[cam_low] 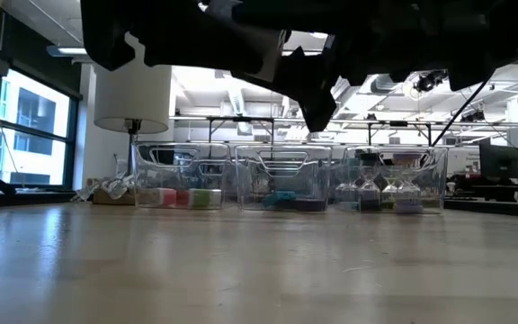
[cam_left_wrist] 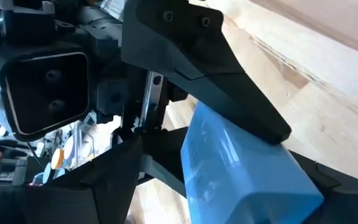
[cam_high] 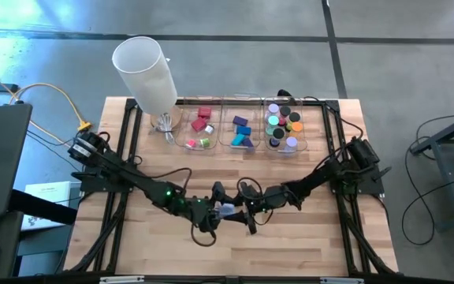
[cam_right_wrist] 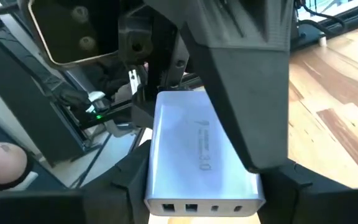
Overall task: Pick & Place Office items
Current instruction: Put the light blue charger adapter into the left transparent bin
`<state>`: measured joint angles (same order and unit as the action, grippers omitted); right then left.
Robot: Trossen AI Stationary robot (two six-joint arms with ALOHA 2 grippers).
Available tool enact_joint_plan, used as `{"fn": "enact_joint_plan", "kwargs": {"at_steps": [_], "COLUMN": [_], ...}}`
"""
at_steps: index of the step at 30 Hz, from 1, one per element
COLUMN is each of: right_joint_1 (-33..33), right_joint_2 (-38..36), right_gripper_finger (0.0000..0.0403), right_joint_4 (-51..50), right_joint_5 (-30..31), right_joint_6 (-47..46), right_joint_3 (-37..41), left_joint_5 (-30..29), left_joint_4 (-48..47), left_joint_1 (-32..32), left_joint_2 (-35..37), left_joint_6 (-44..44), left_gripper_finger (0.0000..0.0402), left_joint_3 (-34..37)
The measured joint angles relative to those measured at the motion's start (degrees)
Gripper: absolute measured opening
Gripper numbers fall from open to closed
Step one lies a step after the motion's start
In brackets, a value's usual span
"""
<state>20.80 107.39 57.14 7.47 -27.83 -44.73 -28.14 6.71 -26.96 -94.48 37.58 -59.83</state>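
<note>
Box (cam_high: 228,210), pale blue, up in the air over the middle of the table (cam_high: 306,244), well away from the bins (cam_high: 243,130) at the far edge. Caught between two grippers that meet nose to nose: left gripper (cam_high: 215,209) on one side, right gripper (cam_high: 247,207) on the other, both just as near. Seen from the left wrist, the box (cam_left_wrist: 241,168) sits between two dark fingers (cam_left_wrist: 229,93) spread wide, one to either side, not yet closed on it. Seen from the right wrist, the box (cam_right_wrist: 201,155) sits between fingers (cam_right_wrist: 253,93) set closer together, one tight against its side. Looks held by the right gripper only, like a pass from one arm to the other. Long way of the box seems to run along the right fingers, with the end that has the little holes turned back toward that wrist. So a clean pass likely needs the left gripper to close before the right one lets go. Writing on the flat face: "3.0", turned sideways. Some more marks beside it, too small to read. No brand name to be made out.
</note>
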Motion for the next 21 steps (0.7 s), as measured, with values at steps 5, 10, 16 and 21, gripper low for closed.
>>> {"fn": "enact_joint_plan", "kwargs": {"at_steps": [5, 10, 16, 21], "right_joint_1": [0.0, -0.1, -0.4, -0.6], "right_joint_2": [0.0, 0.0, 0.0, 0.0], "right_gripper_finger": [0.0194, 0.0194, 0.0194, 0.0281], "right_joint_4": [0.3, 0.4, 0.1, -0.8], "right_joint_5": [-0.3, -1.3, -2.5, -2.5], "right_joint_6": [0.8, 0.9, -0.3, -0.1], "right_joint_3": [0.0, 0.0, 0.0, 0.0], "left_joint_5": [0.0, 0.4, 0.1, -0.7], "left_joint_4": [1.0, 0.9, 0.8, 0.5], "left_joint_1": [0.0, -0.2, -1.1, -2.5], "left_joint_2": [0.1, 0.1, 0.1, 0.1], "left_joint_6": [0.0, 0.0, -0.1, -3.4], "left_gripper_finger": [0.0271, 0.0211, 0.0116, 0.0114], "left_joint_3": [0.0, 0.1, 0.1, 0.1]}}
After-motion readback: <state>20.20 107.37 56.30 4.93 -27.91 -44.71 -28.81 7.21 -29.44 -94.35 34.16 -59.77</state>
